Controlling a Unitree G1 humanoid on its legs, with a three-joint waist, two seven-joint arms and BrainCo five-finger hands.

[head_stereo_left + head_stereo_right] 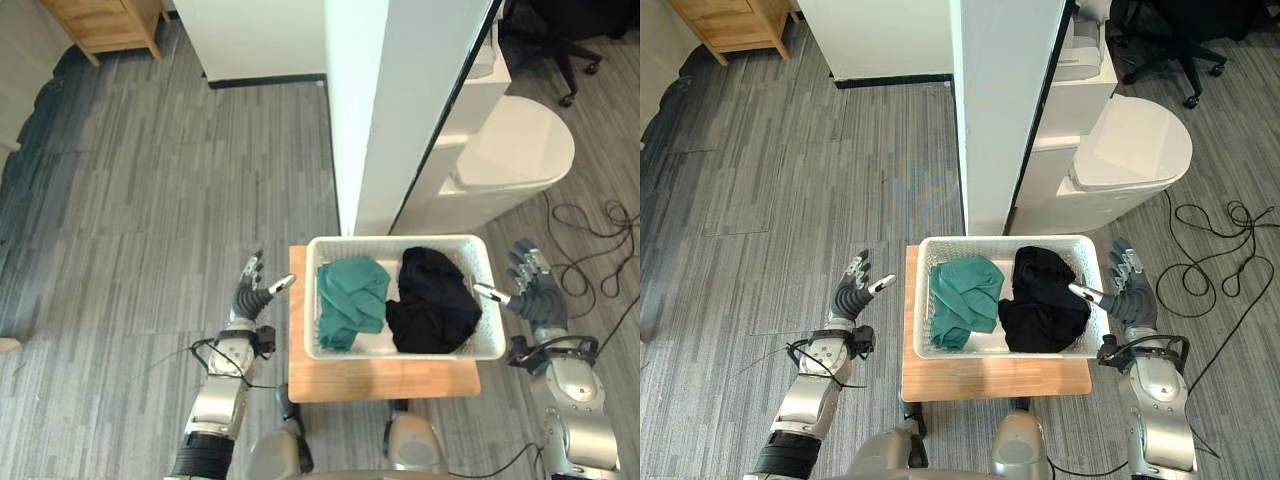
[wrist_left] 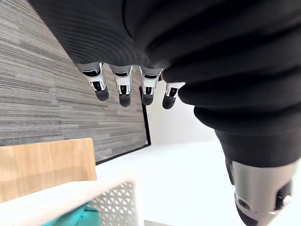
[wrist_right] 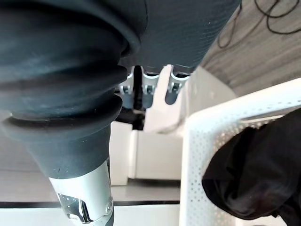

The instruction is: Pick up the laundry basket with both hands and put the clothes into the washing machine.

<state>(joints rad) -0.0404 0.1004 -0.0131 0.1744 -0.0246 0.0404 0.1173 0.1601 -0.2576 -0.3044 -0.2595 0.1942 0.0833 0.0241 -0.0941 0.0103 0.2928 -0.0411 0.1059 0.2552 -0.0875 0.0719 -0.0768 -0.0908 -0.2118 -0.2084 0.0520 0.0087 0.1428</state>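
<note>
Status: early, nothing lifted and nothing loaded.

- White appliance (image 1: 505, 150) with a rounded lid, out past the right hand's fingertips. It is probably the washing machine, but I can't confirm that or see an opening. A white partition (image 1: 400, 100) stands just this side of it, straight ahead of the gap between the hands.
- Small wooden table (image 1: 380, 380) sits between the two hands, with the basket resting on it.
- Laundry basket (image 1: 420, 354): white perforated plastic, rectangular, sitting level on the table. It is on the thumb side of both hands, bracketed by them, with its short ends facing the palms.
- Clothes are both inside. The black garment (image 1: 432, 300) is bunched up on the right-hand side, and the green garment (image 1: 350, 300) is loosely folded on the left-hand side. Neither hangs over the rim.
- Right hand (image 1: 535, 293): fingers straight and spread, holding nothing. The thumb reaches over the basket's end wall, its tip past the rim, and I can't tell if it touches.
- Left hand (image 1: 250, 293): same pose, splayed wide and empty. The thumb reaches toward the near end wall with a clear gap left.

Remaining, by my read: close both hands onto the ends, lift, carry to the machine, then empty the clothes in. The basket looks rigid and light. The load is uneven because the black pile is bulkier, so expect a slight tilt toward the right hand.
</note>
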